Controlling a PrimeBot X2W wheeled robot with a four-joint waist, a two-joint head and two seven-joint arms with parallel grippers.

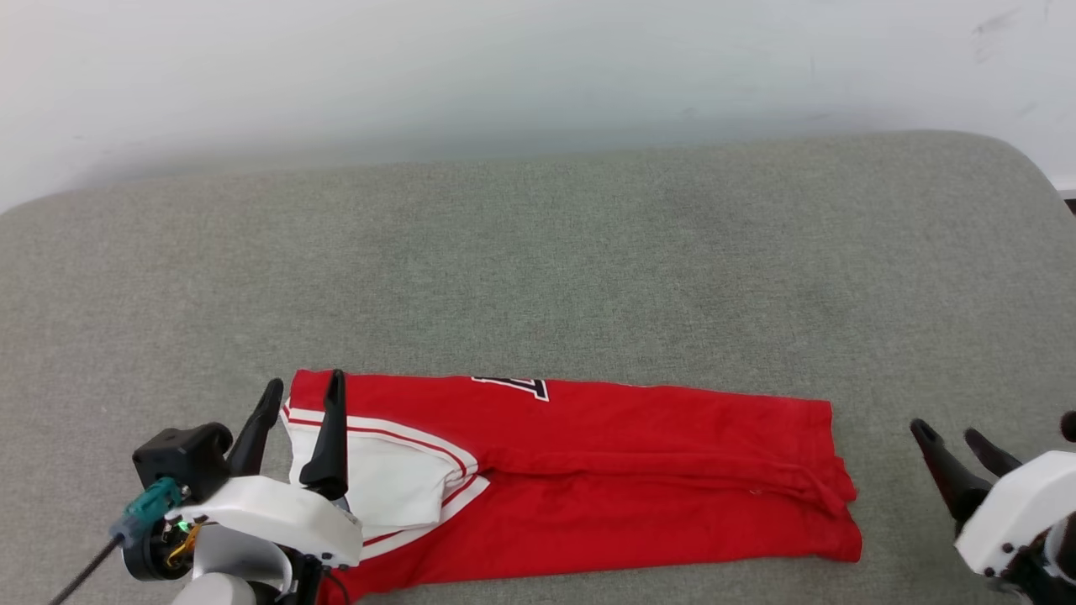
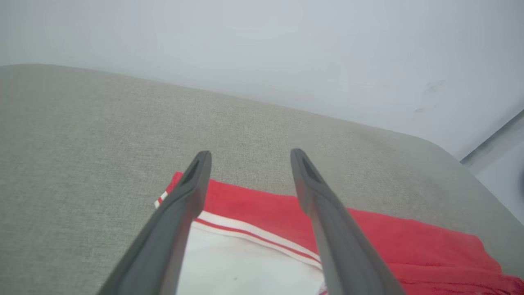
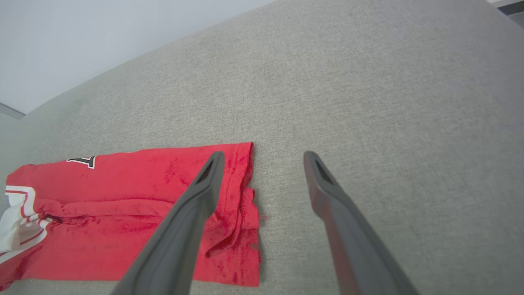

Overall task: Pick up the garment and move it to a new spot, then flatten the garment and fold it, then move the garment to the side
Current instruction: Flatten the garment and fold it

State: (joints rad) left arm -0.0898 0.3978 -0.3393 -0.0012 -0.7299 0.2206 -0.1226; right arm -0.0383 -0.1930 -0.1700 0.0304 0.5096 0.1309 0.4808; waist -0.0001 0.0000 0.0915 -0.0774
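The left gripper point(image 1: 304, 382) stands wide open with nothing between its two dark fingers point(image 2: 180, 213). It sits at the sleeve-end corner of the garment point(image 1: 630, 470), where the white sleeve point(image 1: 387, 479) lies tucked in over the red; whether the tips touch the cloth I cannot tell. The right gripper point(image 1: 948, 431) is spread just as wide and empty, off the cloth and near the hem end (in its own wrist view one finger crosses the hem, but only by line of sight, I judge). One arm at each short end suits a two-handed fold. The shirt lies as a long narrow band, doubled lengthwise, along the near edge of the grey-green cushion point(image 1: 538, 252), with bare upholstery beyond. I'd judge the lengthwise fold done; a crosswise fold and the move aside remain.
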